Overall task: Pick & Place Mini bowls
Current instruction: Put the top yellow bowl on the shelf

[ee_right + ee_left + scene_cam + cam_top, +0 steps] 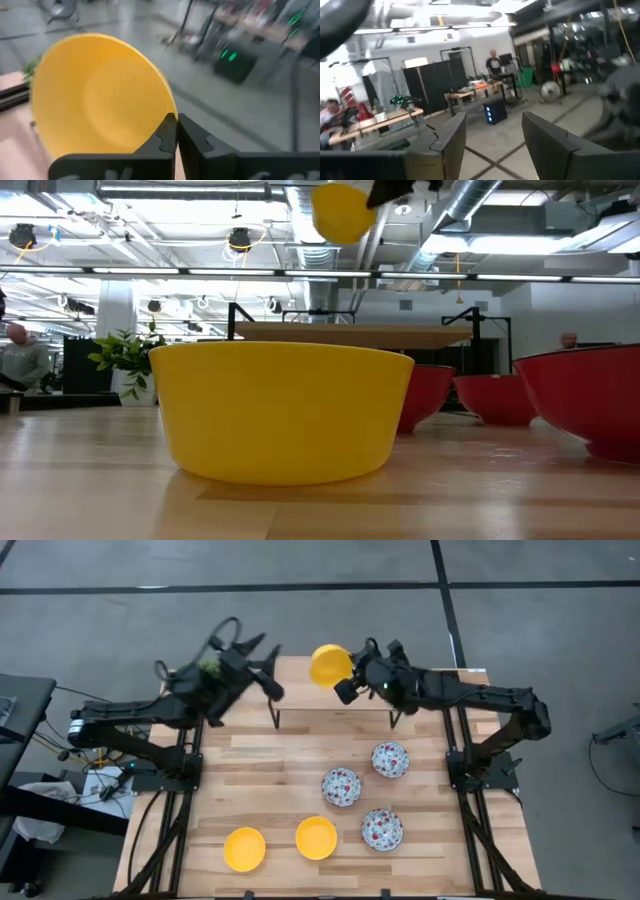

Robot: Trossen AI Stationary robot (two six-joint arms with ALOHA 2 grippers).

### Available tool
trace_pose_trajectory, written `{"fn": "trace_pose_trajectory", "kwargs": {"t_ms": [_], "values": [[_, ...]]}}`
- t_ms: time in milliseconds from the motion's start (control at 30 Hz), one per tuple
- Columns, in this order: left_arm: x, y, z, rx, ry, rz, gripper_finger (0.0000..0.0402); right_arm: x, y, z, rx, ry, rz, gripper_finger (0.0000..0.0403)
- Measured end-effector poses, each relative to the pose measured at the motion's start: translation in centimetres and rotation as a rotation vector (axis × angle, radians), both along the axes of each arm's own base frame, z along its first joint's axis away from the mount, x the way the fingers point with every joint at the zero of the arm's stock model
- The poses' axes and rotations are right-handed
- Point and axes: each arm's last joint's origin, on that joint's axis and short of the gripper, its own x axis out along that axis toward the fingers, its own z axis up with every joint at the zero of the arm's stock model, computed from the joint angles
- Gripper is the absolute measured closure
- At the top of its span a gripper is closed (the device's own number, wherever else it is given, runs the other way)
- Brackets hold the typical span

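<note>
Grey floor [120, 600] crossed by dark seam lines surrounds the wooden table [300, 740]; beyond its far edge, exposed ducts [480, 210], strip lights, black partitions [432, 85], workbenches [375, 122] and seated people

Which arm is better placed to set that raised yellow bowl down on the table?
The right arm. Its gripper is already shut on the rim of the glossy yellow mini bowl, held above the wooden table's far edge. The left gripper is open and holds nothing.

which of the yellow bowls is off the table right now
The yellow bowl pinched by its rim in the right gripper, up at the table's far edge. The other two yellow bowls sit on the wood near the front.
</note>
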Motion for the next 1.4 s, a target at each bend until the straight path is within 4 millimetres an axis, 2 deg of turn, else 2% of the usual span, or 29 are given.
{"fn": "trace_pose_trajectory", "kwargs": {"t_ms": [167,333,467,667,833,1033,1233,1400], "values": [[-2.9,-1.0,1.6,-0.044,-0.090,0.027,0.0202,-3.1,-4.4,2.0,0.348,-0.054,0.037,0.0402],[-4.2,-2.5,1.6,-0.094,-0.054,0.062,0.0205,-6.4,-7.3,3.5,0.573,-0.094,0.046,0.0402],[-3.8,-4.3,0.6,-0.079,0.059,-0.007,0.0206,-9.0,-8.9,4.5,0.695,-0.122,0.041,0.0402],[-2.7,-6.9,-0.7,-0.011,0.191,-0.206,0.0206,-11.1,-10.2,4.3,0.783,-0.107,-0.025,0.0402],[-2.9,-7.6,-0.8,-0.009,0.202,-0.238,0.0206,-10.7,-11.4,3.0,0.842,-0.050,-0.049,0.0402],[-3.2,-8.2,-1.0,-0.008,0.216,-0.255,0.0206,-8.4,-13.4,0.4,0.926,0.021,-0.051,0.0403],[-3.9,-8.8,-3.6,-0.022,0.247,-0.296,0.0206,-6.5,-15.9,-2.8,1.011,0.113,-0.068,0.0403],[-5.2,-8.3,-5.4,-0.083,0.208,-0.329,0.0206,-5.9,-18.0,-3.6,1.053,0.182,-0.116,0.0403]]}}
